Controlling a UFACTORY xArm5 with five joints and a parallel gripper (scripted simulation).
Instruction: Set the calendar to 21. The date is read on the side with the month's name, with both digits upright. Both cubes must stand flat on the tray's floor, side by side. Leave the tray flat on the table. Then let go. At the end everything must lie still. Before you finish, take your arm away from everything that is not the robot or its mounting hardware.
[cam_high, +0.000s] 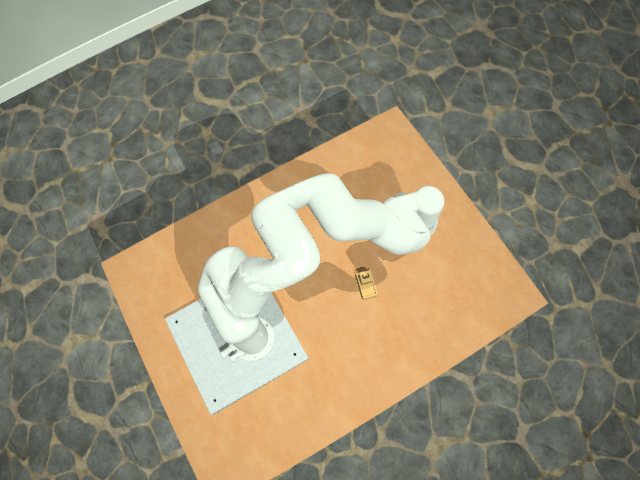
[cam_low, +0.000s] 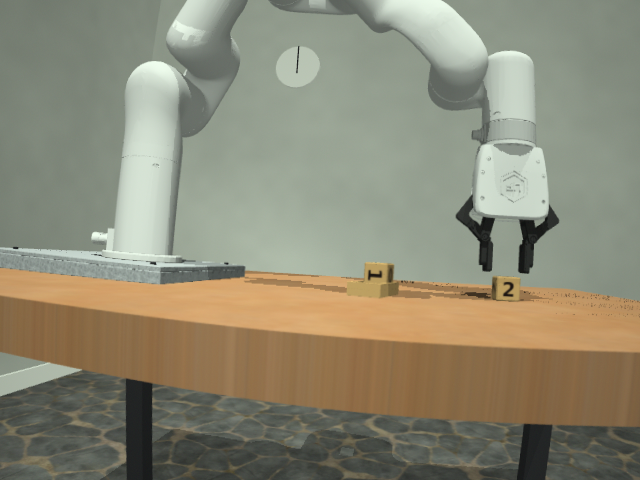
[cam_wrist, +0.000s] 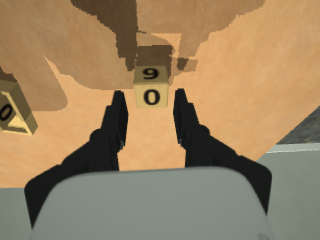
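My gripper (cam_low: 505, 269) (cam_wrist: 150, 101) is half open and empty, its fingertips pointing down just above a loose wooden cube. That cube (cam_low: 506, 289) (cam_wrist: 151, 100) sits flat on the table; it shows an upright 2 in the exterior view, and a 9 and a 0 in the wrist view. The other cube (cam_high: 365, 276) (cam_low: 378, 272) stands in one end of the small wooden tray (cam_high: 368, 295) (cam_low: 361, 288) (cam_wrist: 30, 122). It shows a 1 turned on its side in the exterior view. The tray's other end is empty. No month name is legible. The arm hides the loose cube in the top view.
The tray lies well to the left of the gripper in the exterior view, between it and the robot's grey base plate (cam_high: 248, 379) (cam_low: 201, 272). The round-edged front of the wooden table (cam_low: 330, 320) is nearer that camera. Arm shadows fall around both cubes.
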